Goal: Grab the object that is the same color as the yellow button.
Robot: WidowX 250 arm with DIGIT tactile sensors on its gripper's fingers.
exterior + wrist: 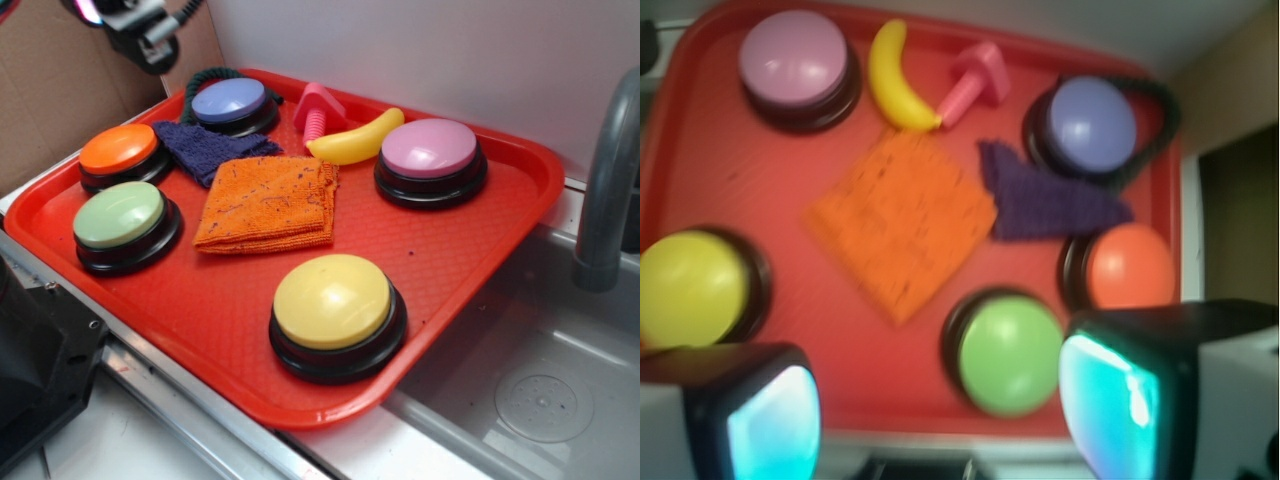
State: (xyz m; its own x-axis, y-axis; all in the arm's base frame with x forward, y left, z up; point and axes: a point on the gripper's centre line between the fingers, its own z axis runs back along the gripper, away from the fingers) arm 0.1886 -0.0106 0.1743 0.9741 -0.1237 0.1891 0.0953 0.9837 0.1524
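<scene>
The pincer [940, 400], wide and empty, hovers over the tray's [700, 150] near edge; the banana [895, 80] lies across it, far side, long axis roughly pointing away.

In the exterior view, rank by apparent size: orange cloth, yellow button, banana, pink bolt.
1. orange cloth
2. yellow button, though it sits nearest the camera, so its rank is unsure
3. banana
4. pink bolt

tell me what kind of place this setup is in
Probably a toy kitchen sink mock-up used as a robot test bench: a grey sink basin with a faucet sits beside a red tray of coloured push buttons and a toy banana.
</scene>
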